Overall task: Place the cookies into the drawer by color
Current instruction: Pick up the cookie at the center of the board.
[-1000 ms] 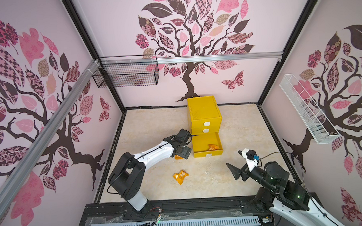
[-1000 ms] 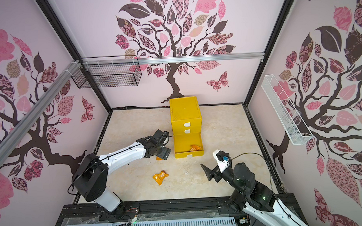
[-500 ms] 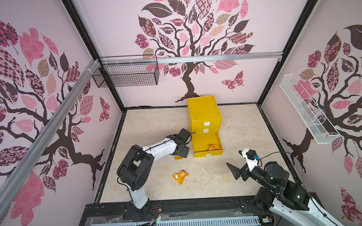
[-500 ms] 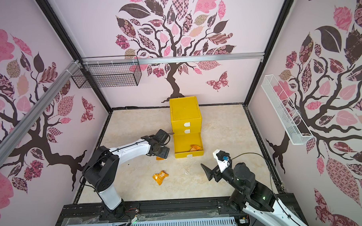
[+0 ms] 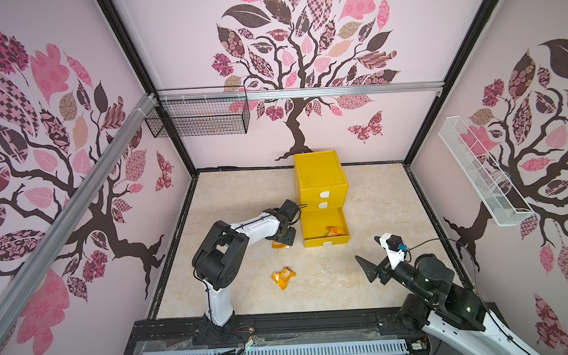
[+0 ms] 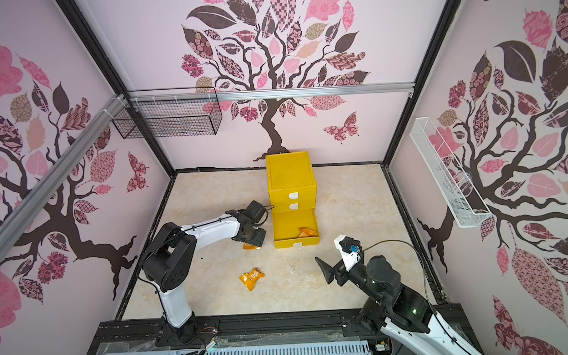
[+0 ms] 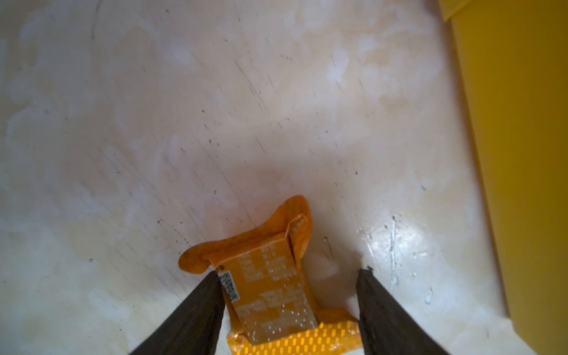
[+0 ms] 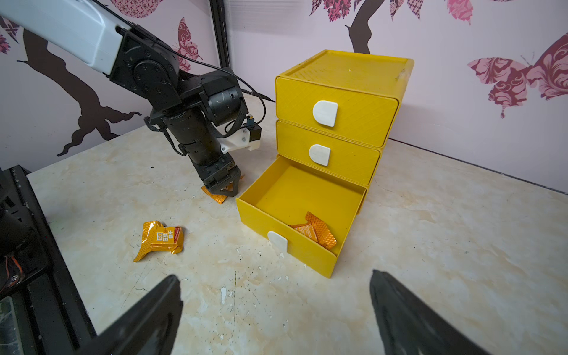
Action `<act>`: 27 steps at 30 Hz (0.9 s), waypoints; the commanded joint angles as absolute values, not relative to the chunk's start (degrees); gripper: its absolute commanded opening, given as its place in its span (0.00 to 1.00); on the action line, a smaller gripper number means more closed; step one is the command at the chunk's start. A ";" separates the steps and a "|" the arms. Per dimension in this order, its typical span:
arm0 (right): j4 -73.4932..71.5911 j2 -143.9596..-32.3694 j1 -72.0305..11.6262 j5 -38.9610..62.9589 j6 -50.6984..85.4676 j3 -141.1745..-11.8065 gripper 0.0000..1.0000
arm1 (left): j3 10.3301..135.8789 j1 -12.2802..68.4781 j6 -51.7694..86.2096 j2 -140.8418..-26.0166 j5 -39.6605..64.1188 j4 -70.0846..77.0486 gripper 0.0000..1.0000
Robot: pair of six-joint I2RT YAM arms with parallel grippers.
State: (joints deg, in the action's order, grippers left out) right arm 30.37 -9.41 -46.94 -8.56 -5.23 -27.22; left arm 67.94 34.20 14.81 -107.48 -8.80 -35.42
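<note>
Three orange cookies show: one cookie [image 5: 335, 231] in the drawer's [image 5: 320, 180] pulled-out bottom tray [image 5: 325, 241], another cookie [image 7: 261, 261] just beside that tray's outer wall, between your left gripper's [image 7: 289, 272] parted jaws, and a third cookie [image 5: 283, 277] on open table [image 5: 374, 198] before the drawer. Your right gripper [image 8: 275, 276] hangs there too, jaws wide, holding nothing.

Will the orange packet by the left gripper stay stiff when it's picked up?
Probably floppy: the orange packet between the open jaws of the left gripper has curled, crinkled ends. Likely light: it looks like thin foil. Its shiny wrap may slip or crumple when squeezed.
</note>
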 commanded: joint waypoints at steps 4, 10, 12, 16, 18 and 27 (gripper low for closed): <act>29.55 -8.32 -46.52 -8.51 -5.50 -26.99 0.99 | 66.73 33.89 14.24 -107.77 -8.81 -35.82 0.54; 29.37 -8.15 -46.52 -8.99 -5.53 -26.89 0.99 | 65.95 33.84 13.59 -105.64 -8.73 -35.45 0.38; 29.53 -8.69 -46.56 -8.46 -5.55 -26.98 0.99 | 65.07 33.84 13.28 -104.37 -8.21 -34.63 0.33; 29.50 -8.20 -46.52 -9.04 -5.49 -26.92 0.99 | 65.29 33.90 12.07 -103.06 -7.62 -34.62 0.26; 29.35 -8.33 -46.41 -9.00 -5.50 -26.81 0.99 | 65.43 33.85 11.22 -101.49 -8.12 -34.67 0.25; 29.49 -9.04 -46.42 -8.24 -5.62 -26.90 0.99 | 68.03 34.30 6.68 -97.75 -8.38 -36.14 0.22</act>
State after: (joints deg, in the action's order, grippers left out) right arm 30.37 -8.99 -46.68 -8.58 -5.23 -27.20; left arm 66.67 34.11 9.23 -99.63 -8.29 -35.64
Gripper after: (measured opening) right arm 0.992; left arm 0.357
